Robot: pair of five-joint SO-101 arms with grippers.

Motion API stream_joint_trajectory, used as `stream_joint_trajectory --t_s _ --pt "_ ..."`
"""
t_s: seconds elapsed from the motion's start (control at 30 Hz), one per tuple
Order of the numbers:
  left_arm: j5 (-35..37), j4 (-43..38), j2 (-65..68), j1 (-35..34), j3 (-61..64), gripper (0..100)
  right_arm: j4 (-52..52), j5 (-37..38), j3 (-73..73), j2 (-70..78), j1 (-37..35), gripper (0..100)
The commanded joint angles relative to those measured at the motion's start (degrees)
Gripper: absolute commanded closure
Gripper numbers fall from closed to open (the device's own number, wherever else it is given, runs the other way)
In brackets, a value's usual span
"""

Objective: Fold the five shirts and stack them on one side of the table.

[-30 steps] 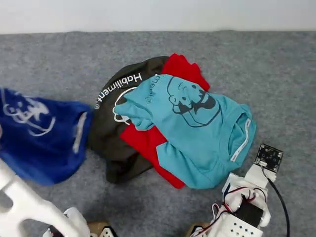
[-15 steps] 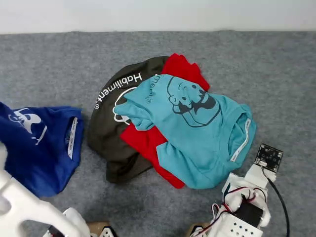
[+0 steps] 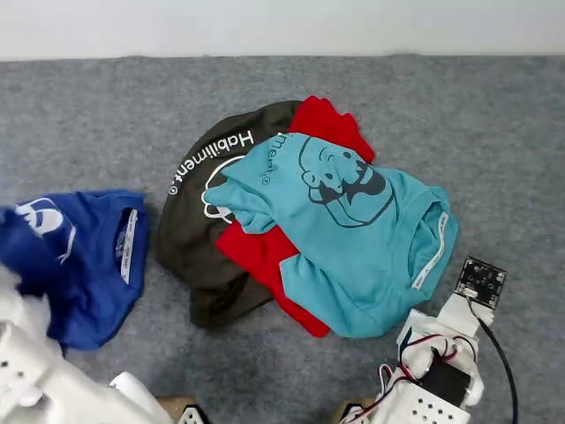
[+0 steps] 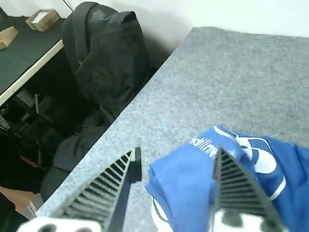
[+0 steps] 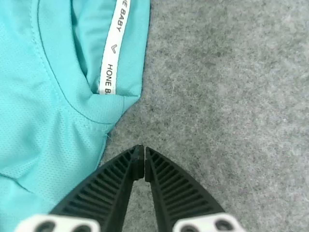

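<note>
A blue shirt [image 3: 84, 265] lies bunched at the table's left edge, its neck label facing up. In the left wrist view my left gripper [image 4: 176, 157] stands open above the blue shirt [image 4: 193, 179], whose raised fold lies between the two fingers. A teal shirt [image 3: 353, 238] lies on top of a red shirt [image 3: 256, 252] and a dark olive shirt [image 3: 199, 230] in a pile at the middle. My right gripper [image 5: 141, 155] is shut on nothing, its tips over bare carpet beside the collar of the teal shirt [image 5: 58, 96].
Grey carpet [image 3: 459, 124] covers the table. The left arm [image 3: 35, 371] rises at the front left and the right arm [image 3: 441, 362] at the front right. Beyond the table's left edge [image 4: 120, 121] stands a black backpack [image 4: 106, 53] beside a dark desk [image 4: 24, 58].
The blue shirt at the far left lies much as it did a second ago. The left arm has shifted at the front left. The right arm and the pile are still.
</note>
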Motion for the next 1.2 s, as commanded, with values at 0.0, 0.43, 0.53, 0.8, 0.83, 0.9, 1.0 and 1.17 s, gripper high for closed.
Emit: stream_joint_trajectory --t_s 0.0,0.43,0.53,0.8,0.83,0.9,1.0,1.17 --pt "-0.6 2.9 -2.5 -0.1 -0.7 75 0.1 0.5 0.9 -0.1 0.7 98.9" --pt "-0.3 18.8 -2.8 10.5 -0.9 76 0.1 0.5 0.9 -0.1 0.7 98.9" --pt "1.3 21.5 -2.5 16.7 -0.9 76 0.1 0.5 0.9 -0.1 0.7 98.9" --pt "8.3 23.9 -2.5 32.3 -0.6 76 0.1 0.5 0.9 -0.1 0.7 98.9" --pt "8.6 23.9 -2.5 33.8 -0.6 76 0.1 0.5 0.9 -0.1 0.7 98.9" --pt "9.4 23.9 -2.5 37.0 -0.5 76 0.1 0.5 0.9 -0.1 0.7 98.9" --pt "9.5 23.8 -2.4 41.7 1.0 76 0.1 0.5 0.9 -0.1 0.7 98.9" --pt "9.1 23.6 -2.4 50.6 10.0 76 0.1 0.5 0.9 -0.1 0.7 98.9"
